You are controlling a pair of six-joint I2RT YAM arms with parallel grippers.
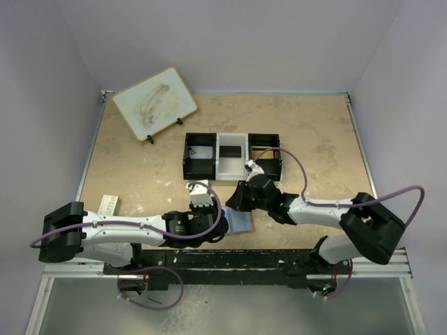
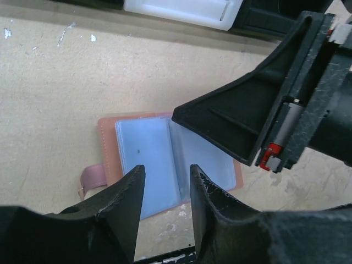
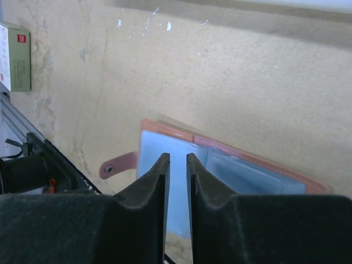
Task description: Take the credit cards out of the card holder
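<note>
The card holder (image 1: 242,222) lies open on the table near the front edge, reddish-brown with blue sleeves (image 2: 148,159) facing up and a strap (image 3: 118,165) sticking out. No card can be told apart from the sleeves. My left gripper (image 2: 168,173) is open and empty, hovering over the holder's near edge. My right gripper (image 3: 177,159) hangs just above the left sleeve (image 3: 151,159), its jaws a narrow gap apart with nothing between them. One of its fingers (image 2: 231,118) reaches over the holder's right page in the left wrist view.
A black-white-black tray (image 1: 232,171) stands just beyond the holder, with a dark flat piece (image 1: 230,150) in its white middle part. A white-and-tan board (image 1: 155,103) leans at the back left. A small box (image 1: 108,204) lies at the left.
</note>
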